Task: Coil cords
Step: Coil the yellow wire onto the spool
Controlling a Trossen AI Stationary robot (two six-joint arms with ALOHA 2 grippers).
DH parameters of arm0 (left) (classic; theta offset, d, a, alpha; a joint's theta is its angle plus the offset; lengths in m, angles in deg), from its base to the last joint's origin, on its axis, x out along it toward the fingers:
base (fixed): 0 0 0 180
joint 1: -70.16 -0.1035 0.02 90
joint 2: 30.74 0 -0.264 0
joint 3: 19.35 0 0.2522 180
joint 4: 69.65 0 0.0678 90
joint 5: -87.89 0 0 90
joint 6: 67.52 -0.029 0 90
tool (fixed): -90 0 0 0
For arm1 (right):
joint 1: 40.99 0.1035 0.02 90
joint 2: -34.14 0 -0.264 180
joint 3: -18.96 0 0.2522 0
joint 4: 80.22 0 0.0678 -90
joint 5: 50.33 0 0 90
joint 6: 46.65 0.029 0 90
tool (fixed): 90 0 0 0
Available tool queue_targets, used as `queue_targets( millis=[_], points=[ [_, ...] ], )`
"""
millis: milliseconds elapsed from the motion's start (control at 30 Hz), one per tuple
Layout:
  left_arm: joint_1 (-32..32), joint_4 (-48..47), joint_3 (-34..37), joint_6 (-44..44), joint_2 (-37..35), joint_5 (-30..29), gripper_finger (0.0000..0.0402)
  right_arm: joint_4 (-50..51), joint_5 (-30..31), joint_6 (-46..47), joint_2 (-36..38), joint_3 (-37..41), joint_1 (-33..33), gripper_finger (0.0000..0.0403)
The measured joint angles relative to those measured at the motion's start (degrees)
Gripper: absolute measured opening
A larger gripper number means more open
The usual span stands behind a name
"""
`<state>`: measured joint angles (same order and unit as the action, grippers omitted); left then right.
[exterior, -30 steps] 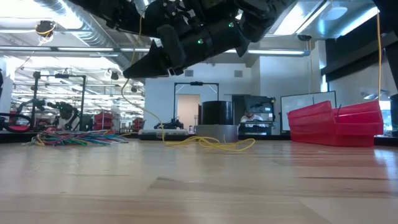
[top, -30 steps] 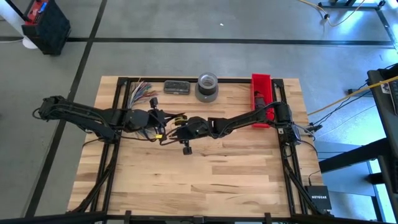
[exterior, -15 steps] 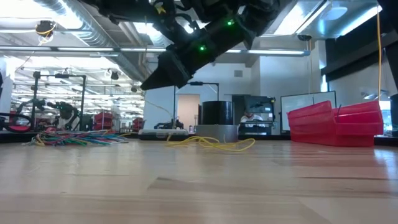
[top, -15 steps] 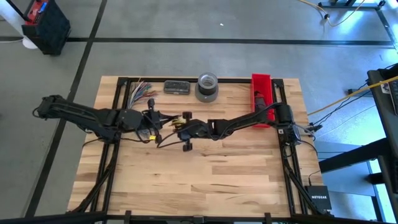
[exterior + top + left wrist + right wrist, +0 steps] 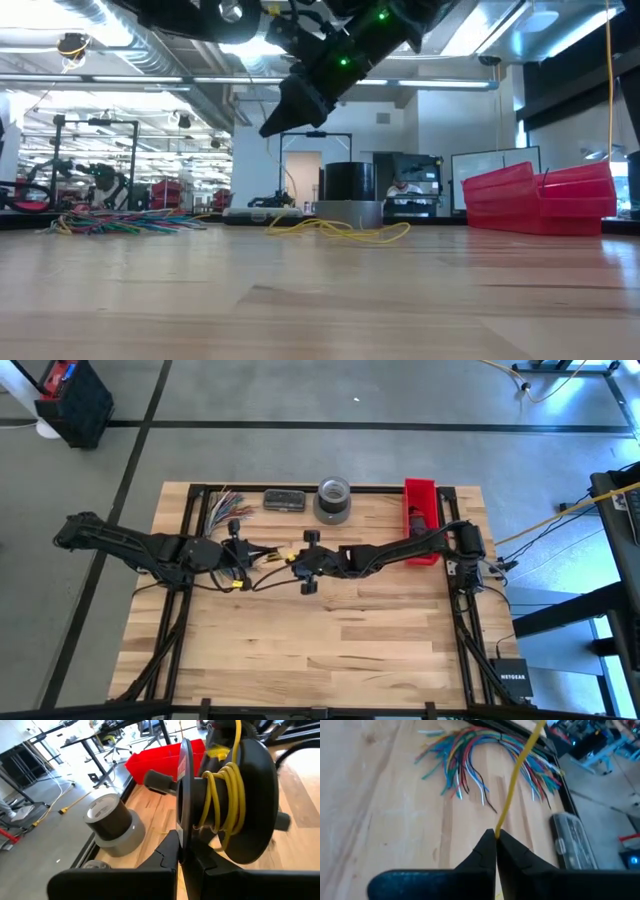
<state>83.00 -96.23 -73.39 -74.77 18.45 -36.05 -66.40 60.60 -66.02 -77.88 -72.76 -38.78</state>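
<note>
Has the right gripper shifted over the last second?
Yes. In the high view the right gripper, fingers shut on the thin yellow cord, has moved toward the grey tape roll.

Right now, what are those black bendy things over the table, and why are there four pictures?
They are two robot arms, each ending in a two-finger gripper. One camera looks down from above, one sits at table height, and one rides on each wrist. The left gripper is shut on a black spool with a yellow cord wound round it. The right gripper is pinching that same yellow cord. On the wooden table lie loose coloured wires, a grey tape roll and a red bin.
</note>
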Motion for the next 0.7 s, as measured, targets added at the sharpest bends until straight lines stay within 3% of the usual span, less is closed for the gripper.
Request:
queue_targets(
  millis=[200,500,700],
  points=[
    [0.0,-0.2,0.0,0.6,0.0,0.0,0.0,0.4,-0.2,1.3,0.4,0.7,-1.3,0.0005],
    [0.0,-0.6,0.0,1.2,0.0,0.1,0.0,-18.6,-6.5,3.6,8.9,15.6,-3.6,0.0007],
    [-0.1,0.0,0.0,0.2,1.3,1.2,0.0,-21.0,-8.3,5.3,9.3,17.2,-4.5,0.0008]
  ],
)
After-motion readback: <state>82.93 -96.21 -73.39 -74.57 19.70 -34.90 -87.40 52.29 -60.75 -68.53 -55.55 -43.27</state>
